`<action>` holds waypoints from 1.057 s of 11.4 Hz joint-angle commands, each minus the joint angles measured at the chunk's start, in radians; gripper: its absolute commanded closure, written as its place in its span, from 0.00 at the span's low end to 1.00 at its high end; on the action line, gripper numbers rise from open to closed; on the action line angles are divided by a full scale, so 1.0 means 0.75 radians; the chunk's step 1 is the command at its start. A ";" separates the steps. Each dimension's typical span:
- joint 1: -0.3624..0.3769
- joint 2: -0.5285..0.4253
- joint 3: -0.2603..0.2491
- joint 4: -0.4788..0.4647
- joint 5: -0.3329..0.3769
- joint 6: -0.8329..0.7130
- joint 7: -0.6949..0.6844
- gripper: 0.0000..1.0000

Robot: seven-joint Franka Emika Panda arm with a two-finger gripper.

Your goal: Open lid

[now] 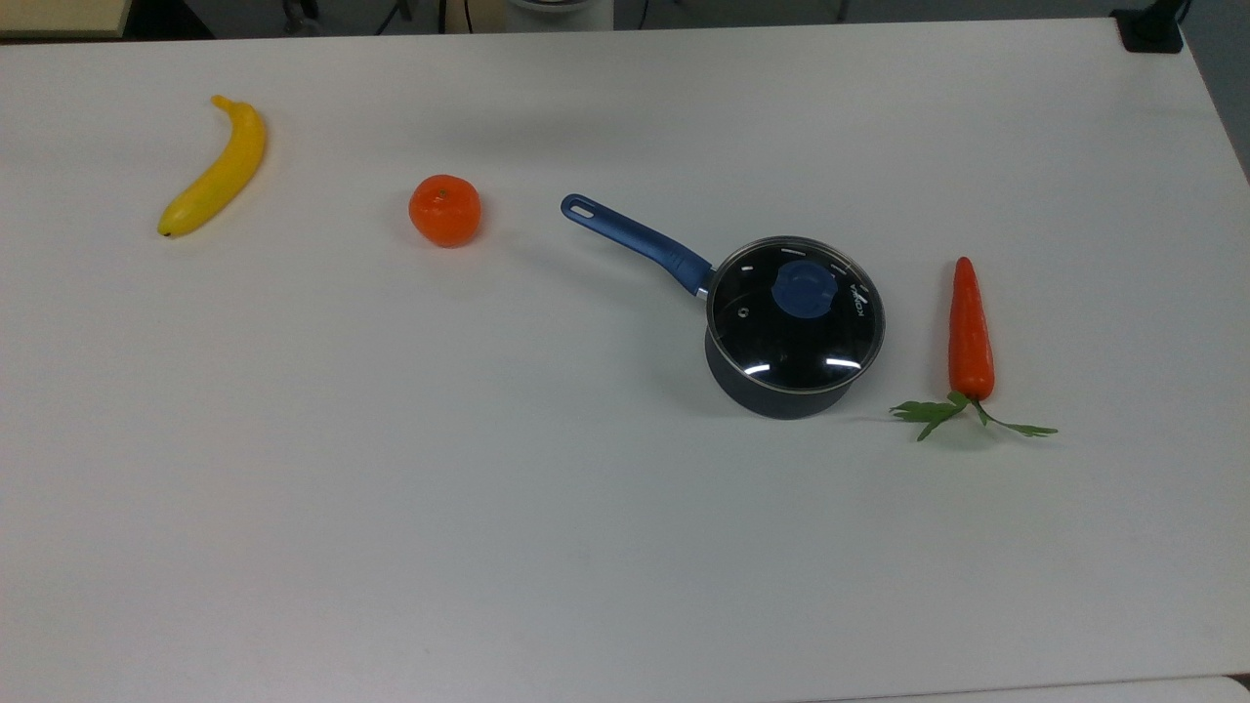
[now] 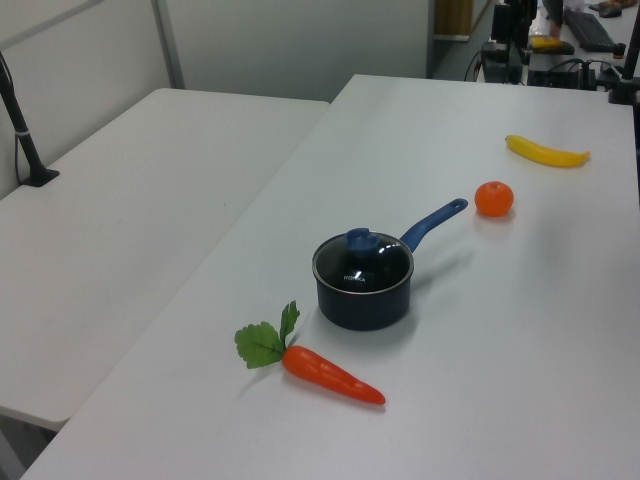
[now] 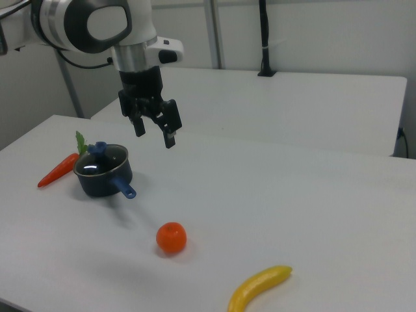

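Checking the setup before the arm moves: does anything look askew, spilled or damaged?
Nothing stands out. The round glass lid with blue knob sits flat on the dark saucepan; the open gripper hangs empty.

- The top view looks down steeply on the white table [image 1: 586, 547] from one long side, facing the far edge, near enough that the tabletop spans the whole width.
- The left view stands lower, off a table end, and looks along its length: carrot [image 2: 330, 374] nearest, then saucepan [image 2: 364, 290], orange [image 2: 494, 198] and banana [image 2: 546, 152] farthest.
- The right view looks from the opposite end, at a similar slant: banana [image 3: 260, 288] nearest, carrot [image 3: 58, 169] far, with the gripper [image 3: 155, 130] hanging above the table.
- All three views share the same row: banana [image 1: 217, 166], orange [image 1: 445, 209], saucepan [image 1: 781, 371] with its lid [image 1: 797, 314], carrot [image 1: 971, 330].
- The left and right views also share a second table [image 2: 130, 210] beside the first.
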 commanded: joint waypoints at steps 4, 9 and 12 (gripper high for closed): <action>0.028 -0.008 -0.021 -0.030 -0.017 -0.006 -0.021 0.00; 0.013 -0.008 -0.021 -0.024 -0.015 0.000 -0.019 0.00; 0.017 -0.002 -0.021 -0.005 -0.013 0.000 -0.001 0.00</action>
